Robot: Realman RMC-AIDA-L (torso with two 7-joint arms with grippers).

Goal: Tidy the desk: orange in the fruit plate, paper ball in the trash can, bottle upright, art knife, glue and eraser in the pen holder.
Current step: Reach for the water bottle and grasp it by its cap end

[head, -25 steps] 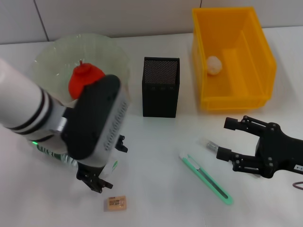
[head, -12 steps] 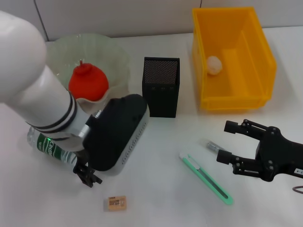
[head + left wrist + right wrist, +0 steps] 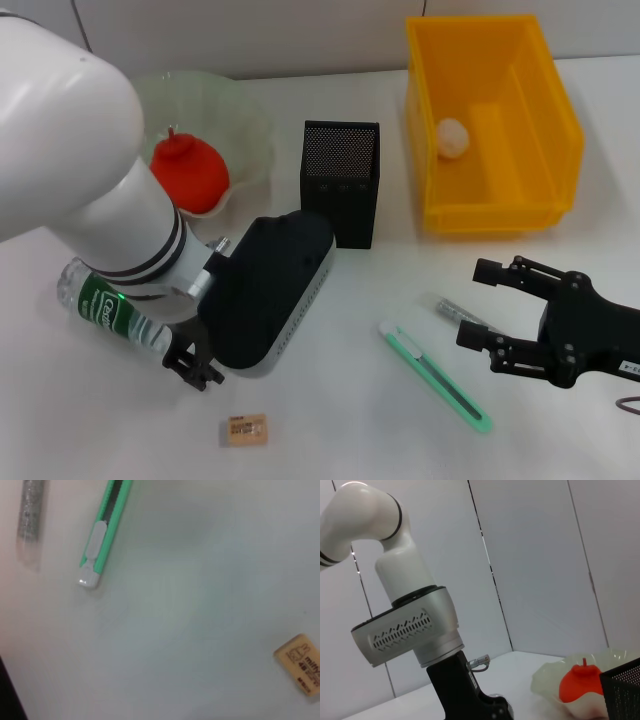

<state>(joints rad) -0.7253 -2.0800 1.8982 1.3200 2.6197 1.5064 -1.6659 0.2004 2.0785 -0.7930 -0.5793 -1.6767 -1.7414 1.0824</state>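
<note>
Left gripper shifted rightward, open, bottle lying beside it, right gripper open

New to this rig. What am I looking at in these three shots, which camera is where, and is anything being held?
It is a two-armed robot tidying a white desk. The head view looks down from its head; the other two come from cameras on each wrist.

The left gripper is low over the desk, beside a bottle lying on its side; its fingers are open. The right gripper is open and holds nothing, close to a small glue tube.

Also on the desk: a green knife, an eraser, a black mesh pen holder, a glass plate with an orange fruit in it, and a yellow bin holding a paper ball.

The left wrist camera looks straight down at the knife and eraser. The right wrist camera looks across at the left arm.
</note>
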